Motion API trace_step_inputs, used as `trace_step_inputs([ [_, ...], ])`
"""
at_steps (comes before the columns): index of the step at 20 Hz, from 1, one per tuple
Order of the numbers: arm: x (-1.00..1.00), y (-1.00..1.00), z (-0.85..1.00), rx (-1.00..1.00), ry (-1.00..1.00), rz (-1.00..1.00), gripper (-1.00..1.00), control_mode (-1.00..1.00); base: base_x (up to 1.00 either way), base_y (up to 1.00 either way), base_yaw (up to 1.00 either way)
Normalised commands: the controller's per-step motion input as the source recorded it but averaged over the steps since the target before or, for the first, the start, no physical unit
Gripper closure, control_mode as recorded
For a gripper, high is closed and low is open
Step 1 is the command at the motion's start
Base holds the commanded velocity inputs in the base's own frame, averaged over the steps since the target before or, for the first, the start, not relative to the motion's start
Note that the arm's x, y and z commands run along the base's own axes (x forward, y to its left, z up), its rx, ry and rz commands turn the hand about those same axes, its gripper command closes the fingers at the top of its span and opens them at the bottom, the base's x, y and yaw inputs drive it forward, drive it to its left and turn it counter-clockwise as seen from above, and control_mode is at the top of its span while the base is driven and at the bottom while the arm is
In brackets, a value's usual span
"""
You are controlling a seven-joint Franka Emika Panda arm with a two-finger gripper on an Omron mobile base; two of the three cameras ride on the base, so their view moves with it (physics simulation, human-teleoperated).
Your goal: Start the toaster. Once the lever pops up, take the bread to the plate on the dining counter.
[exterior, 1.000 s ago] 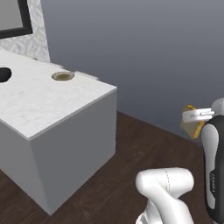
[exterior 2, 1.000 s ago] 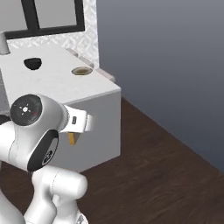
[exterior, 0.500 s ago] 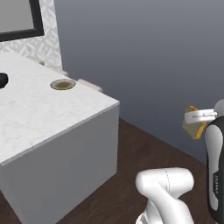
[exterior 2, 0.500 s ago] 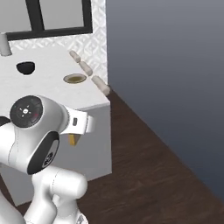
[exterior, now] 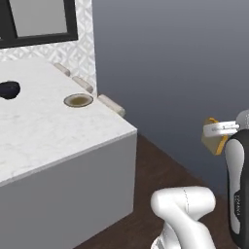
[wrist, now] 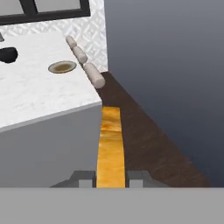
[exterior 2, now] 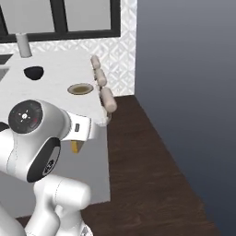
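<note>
My gripper is shut on the bread, a tan-yellow slice seen edge-on between the fingertips, held in the air over the dark floor beside the dining counter. In the left base view the bread hangs at the far right, well off the counter's corner. The right base view shows only a corner of the bread under the hand. The round grey-brown plate lies empty near the counter's right edge. The toaster is out of view.
A dark blue bowl sits left of the plate. Three pale cylinders line the counter's edge nearest the grey wall. Dark wooden floor runs between counter and wall.
The whole picture has shifted as the base moved: the counter now appears more from its end, with plate and bowl closer. The gripper holds the bread the same way.
</note>
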Motion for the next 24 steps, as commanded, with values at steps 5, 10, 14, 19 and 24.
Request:
trace_step_inputs([
  [5, 0.00, 0.00, 0.00, 0.00, 0.00, 0.00, 1.00, 1.00, 0.52, -0.84, 0.26],
  [10, 0.00, 0.00, 0.00, 0.00, 0.00, 0.00, 1.00, 1.00, 0.85, -0.65, 0.27],
  [14, 0.00, 0.00, 0.00, 0.00, 0.00, 0.00, 1.00, 1.00, 0.89, -0.74, 0.30],
  [19, 0.00, 0.00, 0.00, 0.00, 0.00, 0.00, 1.00, 1.00, 0.81, -0.67, 0.28],
  [24, 0.00, 0.00, 0.00, 0.00, 0.00, 0.00, 1.00, 1.00, 0.98, -0.51, 0.25],
])
